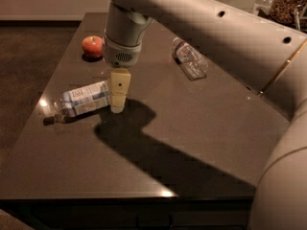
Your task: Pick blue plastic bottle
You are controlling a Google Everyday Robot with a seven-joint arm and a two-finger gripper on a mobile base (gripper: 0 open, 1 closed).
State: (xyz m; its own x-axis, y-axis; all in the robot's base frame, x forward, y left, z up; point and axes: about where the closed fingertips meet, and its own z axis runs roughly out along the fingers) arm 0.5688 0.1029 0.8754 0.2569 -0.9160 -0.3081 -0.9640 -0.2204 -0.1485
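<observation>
The blue plastic bottle (85, 98) lies on its side at the left of the dark table (192, 128), with its light-blue and white label facing up and its neck pointing to the left edge. My gripper (118, 104) hangs down at a slight tilt from the pale arm, right at the bottle's right end and close over the table. From this side it hides the end of the bottle, and I cannot tell whether it touches it.
A red apple (92, 45) sits at the back left. A smaller crinkled clear bottle (190, 59) lies at the back, right of the gripper. Jars (287, 1) stand at the far right corner. My arm spans the right side of the view.
</observation>
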